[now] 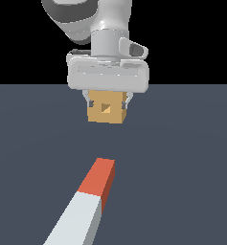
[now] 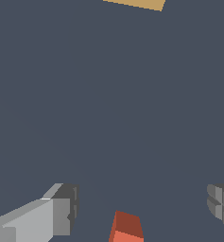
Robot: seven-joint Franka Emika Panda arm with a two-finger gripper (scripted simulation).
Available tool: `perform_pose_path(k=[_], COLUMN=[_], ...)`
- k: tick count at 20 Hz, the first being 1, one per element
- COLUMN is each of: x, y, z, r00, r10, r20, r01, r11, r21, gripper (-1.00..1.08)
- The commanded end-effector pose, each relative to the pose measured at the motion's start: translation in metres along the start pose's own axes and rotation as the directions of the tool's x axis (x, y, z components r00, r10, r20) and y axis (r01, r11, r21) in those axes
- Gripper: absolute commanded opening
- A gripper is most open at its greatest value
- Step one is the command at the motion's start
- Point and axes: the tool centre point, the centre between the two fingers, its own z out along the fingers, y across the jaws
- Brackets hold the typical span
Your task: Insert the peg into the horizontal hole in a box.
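**Peg, box and gripper: contents by view**

**Exterior view**
- Floor (image 1: 191, 143): flat, matte slate-blue surface filling the lower two thirds of the frame; plain black above it.
- Robot arm (image 1: 93, 19): smooth, glossy white-grey shells, rounded at the joints, entering from the top centre.
- Gripper (image 1: 107, 101): wide, rounded white housing in the upper centre. Its short finger ends show either side of the box's top edge, with a wide gap between them. Whether it stands over the box, before it or behind it cannot be told here.
- Box (image 1: 105, 111): small tan cube, flat-faced and sharp-edged, at upper centre.
- Hole (image 1: 105, 108): small dark square opening in the middle of the box's facing side.
- Peg (image 1: 84, 203): long square-sectioned bar lying on the floor, running from the bottom edge left of centre up towards the middle. Pale grey-white body; the orange-red end points at the box and lies well short of it.

**Wrist view**
- Fingers (image 2: 61, 210): blocky and grey, one at lower left, one at the right edge, set wide apart with nothing between them. This spread is plain in both views.
- Peg (image 2: 126, 228): only its orange-red tip shows, at bottom centre.
- Box (image 2: 137, 4): a tan sliver at the top edge; its hole is out of sight.
- Floor (image 2: 108, 104): bare slate-blue across the remainder.
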Motion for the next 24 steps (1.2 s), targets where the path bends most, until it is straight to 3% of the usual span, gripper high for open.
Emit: perform_pose_path(k=[1, 8, 19, 24], x=[0.000, -0.033, -0.185, -0.229], y=[0.000, -0.002, -0.021, -0.029], z=[0.000, 0.009, 0.049, 0.061], r00=[1.000, 0.999, 0.983, 0.974], r10=[0.000, 0.033, 0.183, 0.226], r20=[0.000, 0.004, 0.017, 0.018], r01=[0.000, -0.033, -0.182, -0.225], r11=[1.000, 0.999, 0.982, 0.973], r21=[0.000, -0.007, -0.043, -0.053], gripper=[1.00, 1.00, 1.00, 1.00])
